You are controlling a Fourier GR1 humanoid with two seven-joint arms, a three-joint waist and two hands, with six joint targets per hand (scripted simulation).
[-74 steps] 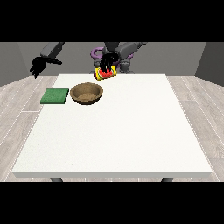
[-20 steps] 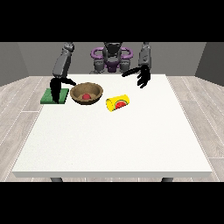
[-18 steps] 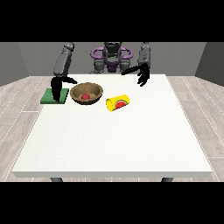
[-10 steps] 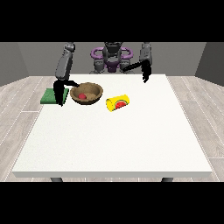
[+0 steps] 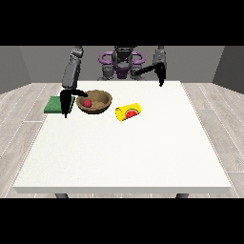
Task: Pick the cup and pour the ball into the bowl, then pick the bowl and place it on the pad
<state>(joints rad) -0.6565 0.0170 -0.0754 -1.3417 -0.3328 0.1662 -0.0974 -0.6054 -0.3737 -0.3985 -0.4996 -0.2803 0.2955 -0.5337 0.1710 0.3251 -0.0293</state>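
Observation:
A brown bowl (image 5: 99, 107) stands on the white table (image 5: 124, 152) near its far left, with a red ball (image 5: 87, 102) inside. Left of it lies a green pad (image 5: 52, 105). A yellow cup (image 5: 129, 112) with a watermelon picture lies on its side to the right of the bowl. The hand at the view's left (image 5: 66, 101) hangs between the pad and the bowl, its thumb reaching to the bowl's left rim and its fingers pointing down. The hand at the view's right (image 5: 160, 76) is raised over the table's far edge, away from the cup, fingers hanging down.
The robot's purple and grey torso (image 5: 121, 64) stands behind the far edge. Grey plank floor (image 5: 214, 109) surrounds the table.
The ball went from the cup into the bowl and the cup was laid down on its side. Lately the view-left hand closed in on the bowl's left rim; the view-right hand drew back and up.

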